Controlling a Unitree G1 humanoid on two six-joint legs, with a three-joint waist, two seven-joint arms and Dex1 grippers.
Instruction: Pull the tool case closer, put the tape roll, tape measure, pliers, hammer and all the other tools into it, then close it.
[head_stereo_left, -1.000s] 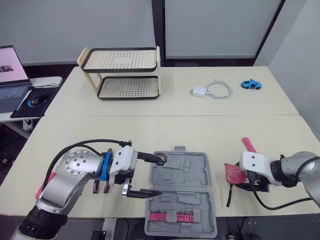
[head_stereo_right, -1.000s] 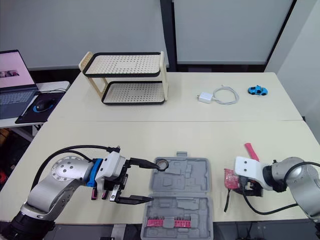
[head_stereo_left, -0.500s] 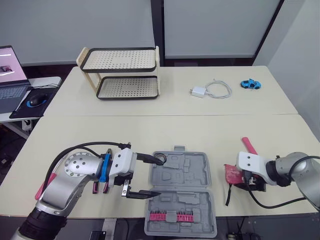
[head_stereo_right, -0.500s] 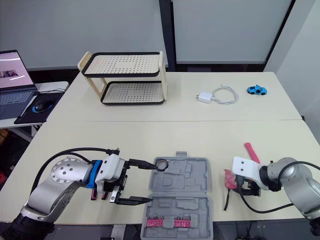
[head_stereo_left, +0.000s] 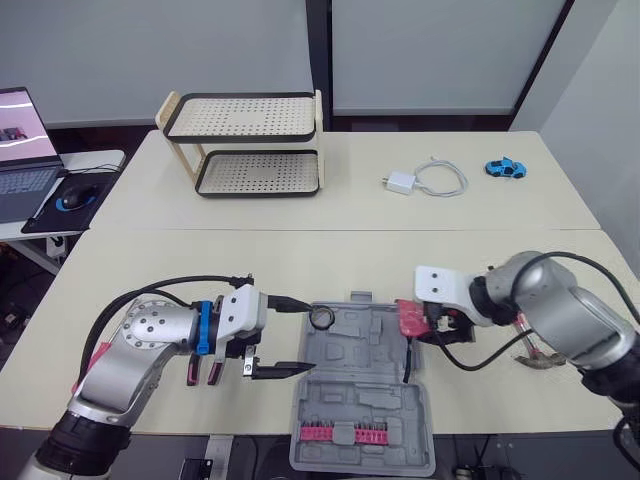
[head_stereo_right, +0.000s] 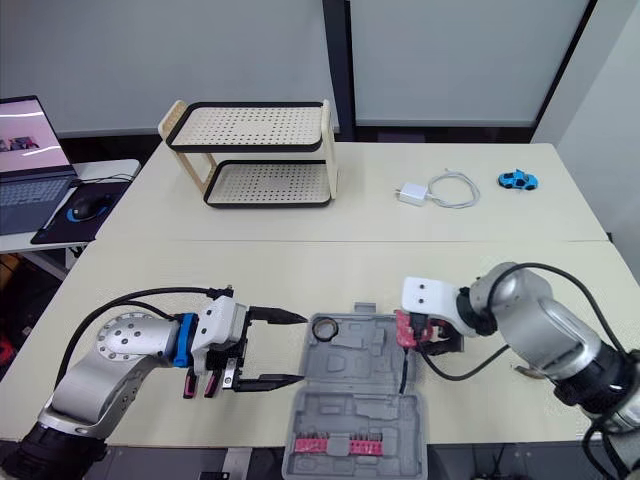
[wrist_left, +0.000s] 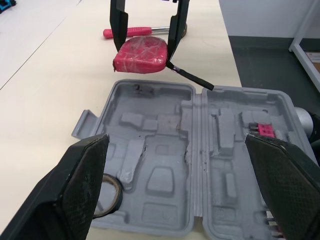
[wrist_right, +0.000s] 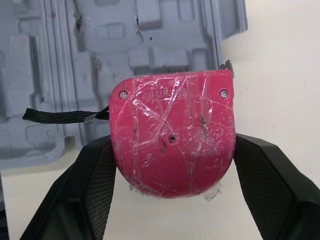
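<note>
Tape measure (wrist_right: 172, 135) clamped in right pincer (wrist_left: 145, 42), held over tool case (head_stereo_left: 365, 385) rim at 2 o'clock. Left pincer (head_stereo_left: 300, 336) spread wide, empty, beside tape roll (head_stereo_left: 321, 318) seated at case 10 o'clock. Risk: if released here, measure tipped off rim onto table (head_stereo_left: 300, 260); dangling strap (wrist_left: 192, 79) caught at closing.

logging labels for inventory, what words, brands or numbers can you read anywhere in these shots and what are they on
No text can be read for certain.
tape measure: faint raised lettering near one edge of its red shell, under clear wrap, too blurred to read.
laptop screen: a pinkish picture, any text too small to read.
tool case: grey moulded recesses, no lettering visible.
charger: plain white, no marking visible.
</note>
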